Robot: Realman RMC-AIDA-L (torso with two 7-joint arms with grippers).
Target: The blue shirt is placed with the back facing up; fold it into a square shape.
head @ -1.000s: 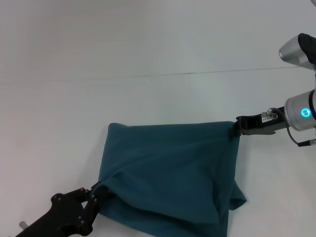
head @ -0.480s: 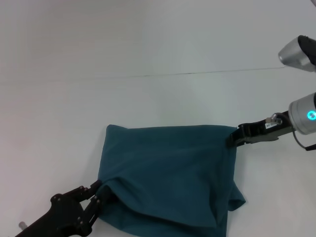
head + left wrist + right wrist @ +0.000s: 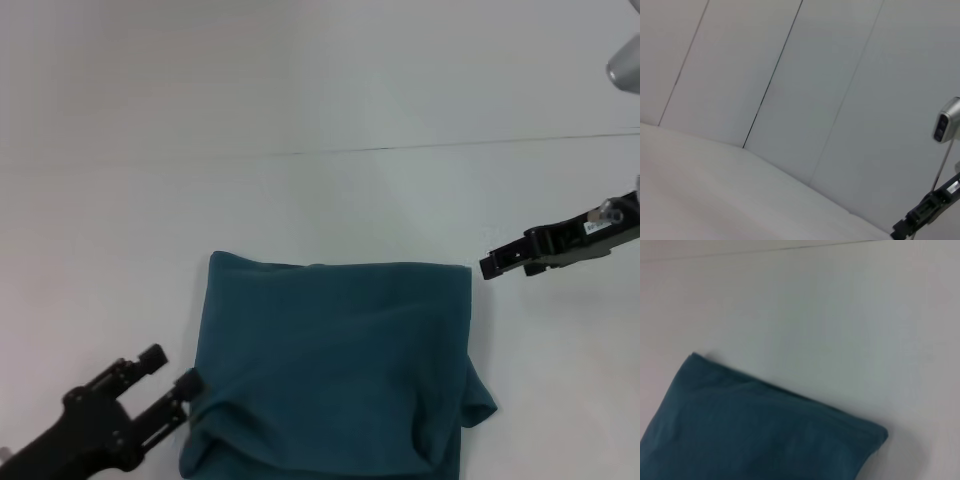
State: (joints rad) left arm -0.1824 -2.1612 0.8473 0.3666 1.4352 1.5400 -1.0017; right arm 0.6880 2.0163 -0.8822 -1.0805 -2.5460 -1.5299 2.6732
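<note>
Blue shirt [image 3: 335, 365] now let go at both held corners: left gripper [image 3: 170, 380] with jaws spread, just beside the near left edge, no longer pinching; right gripper [image 3: 497, 264] pulled back off the far right corner, apart from the cloth, jaws open. Lies flat on the white surface [image 3: 300, 200] as a rough folded rectangle, plain side up. Probably the last fold laid down. Still untidy: a flap sticking out at the near right, rumpled near edge. Nothing else around, nothing blocking either arm.
</note>
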